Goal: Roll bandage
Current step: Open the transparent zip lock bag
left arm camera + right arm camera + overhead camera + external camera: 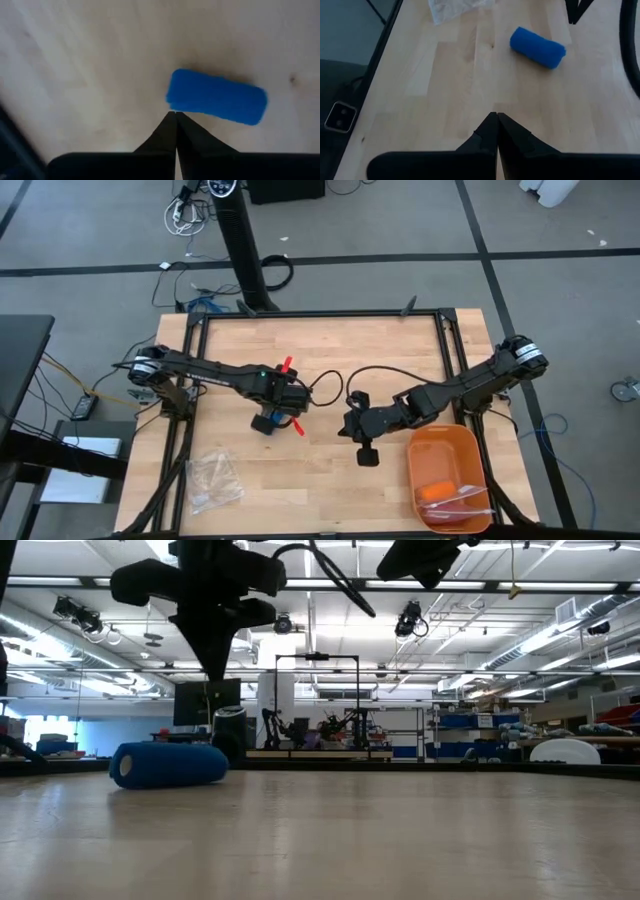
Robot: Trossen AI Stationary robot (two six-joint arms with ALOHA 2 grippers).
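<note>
The bandage (pixel 265 423) is a bright blue roll, a short cylinder lying on its side on the wooden table (pixel 330 500), left of the middle. In the low view the bandage (pixel 168 764) rests on the table top. My left gripper (pixel 215 672) hangs shut right above it, pointing down and clear of it. In its wrist view the shut left gripper (pixel 176 116) shows just beside the roll (pixel 216 96). My right gripper (pixel 366 452) is shut and held above the table's middle. The bandage (pixel 538 47) lies some way ahead of its fingers.
An orange tray (pixel 445 455) with small items in it stands at the near right corner. A clear crinkly plastic bag (pixel 213 478) lies near the front left. Bare wood stretches between the roll and the tray.
</note>
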